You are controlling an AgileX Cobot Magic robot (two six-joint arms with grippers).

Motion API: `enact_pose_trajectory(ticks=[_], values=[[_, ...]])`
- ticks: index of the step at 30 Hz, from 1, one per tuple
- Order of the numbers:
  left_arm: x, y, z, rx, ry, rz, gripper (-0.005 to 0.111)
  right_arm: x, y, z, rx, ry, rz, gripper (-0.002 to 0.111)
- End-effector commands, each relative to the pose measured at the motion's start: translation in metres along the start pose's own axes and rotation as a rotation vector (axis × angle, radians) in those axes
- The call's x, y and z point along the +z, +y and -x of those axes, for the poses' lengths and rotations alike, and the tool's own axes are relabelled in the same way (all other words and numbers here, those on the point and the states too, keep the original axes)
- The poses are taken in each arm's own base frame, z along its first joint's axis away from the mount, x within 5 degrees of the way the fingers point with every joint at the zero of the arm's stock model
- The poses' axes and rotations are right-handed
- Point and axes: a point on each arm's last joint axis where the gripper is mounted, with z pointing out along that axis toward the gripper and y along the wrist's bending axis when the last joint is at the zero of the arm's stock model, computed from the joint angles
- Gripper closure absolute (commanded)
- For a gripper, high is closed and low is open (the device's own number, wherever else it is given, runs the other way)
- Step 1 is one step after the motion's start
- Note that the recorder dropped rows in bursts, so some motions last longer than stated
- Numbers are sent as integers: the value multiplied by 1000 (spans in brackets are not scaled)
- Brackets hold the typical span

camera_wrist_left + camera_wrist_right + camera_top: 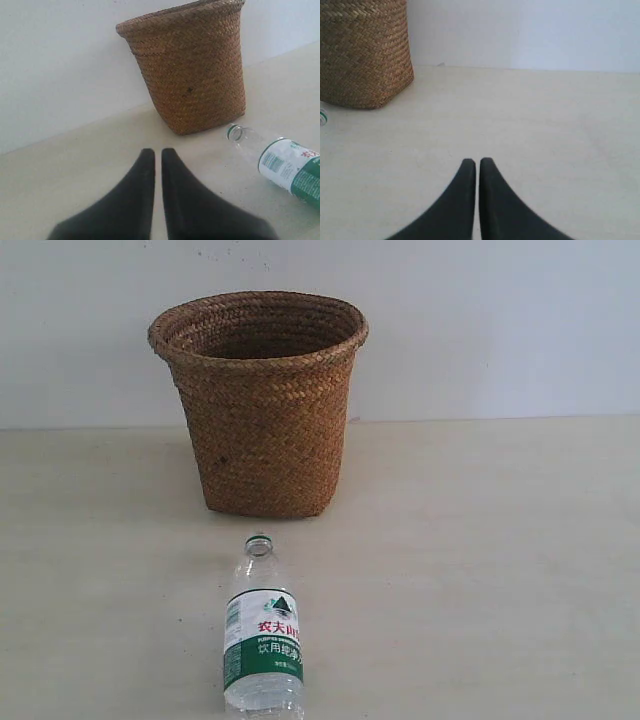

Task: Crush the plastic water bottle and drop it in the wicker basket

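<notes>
At the near middle of the table [480, 570], the plastic water bottle [263, 640] lies uncrushed on its side, its open neck pointing far toward the wicker basket [262, 410], which stands upright just beyond it. The left fingers [145, 172] and right fingers [466, 182] are pressed together, empty and clear of the bottle, so the crushing looks not yet begun.

You have the wicker basket [258, 405] standing upright on the table [480, 560], back near the wall [500, 320] and a little left of the middle in the exterior view. The plastic water bottle [263, 640] lies on its side on the table in front of the basket and in line with it, its mouth toward the basket's base with a gap between them. Your left gripper [157, 152] and right gripper [477, 162] each sit over the table, apart from both basket and bottle.
</notes>
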Motion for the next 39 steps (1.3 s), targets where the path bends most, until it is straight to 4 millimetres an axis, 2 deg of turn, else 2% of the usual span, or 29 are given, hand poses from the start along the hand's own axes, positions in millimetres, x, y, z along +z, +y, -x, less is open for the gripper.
enact_pose_trajectory(ticks=[1, 5, 13, 17, 20, 21, 22, 23, 24, 25, 27, 30, 31, 34, 39], values=[[0, 3, 5, -85, -72, 33, 103, 0, 0, -1, -9, -3, -5, 108], [-1, 7, 13, -165, -164, 71, 103, 0, 0, -1, -9, -3, -5, 108], [-2, 9, 16, -398, -202, 65, 103, 0, 0, -1, -9, -3, -5, 108], [-3, 13, 19, -885, -274, 40, 103, 0, 0, -1, -9, -3, -5, 108], [-3, 13, 19, -885, -274, 37, 103, 0, 0, -1, -9, -3, -5, 108], [-6, 14, 29, -839, -299, 31, 103, 0, 0, -1, -9, -3, -5, 108], [-10, 16, 49, -806, -302, 7, 103, 0, 0, -1, -9, -3, -5, 108], [-11, 16, 59, -779, -287, -5, 103, 0, 0, -1, -9, -3, -5, 108], [-9, 17, 84, -675, -202, -31, 103, 0, 0, -1, -9, -3, -5, 108], [0, 17, 98, -607, -88, -59, 103, 0, 0, -1, -9, -3, -5, 108], [12, 17, 118, -515, 23, -99, 103, 0, 0, -1, -9, -3, -5, 108], [44, 16, 138, -448, 241, -175, 103, 0, 0, -1, -9, -3, -5, 108], [61, 16, 143, -450, 333, -200, 103, 0, 0, -1, -9, -3, -5, 108], [102, 14, 143, -458, 543, -257, 103, 0, 0, -1, -9, -3, -5, 108], [172, 11, 117, -481, 765, -273, 103, 0, 0, -1, -9, -3, -5, 108]])
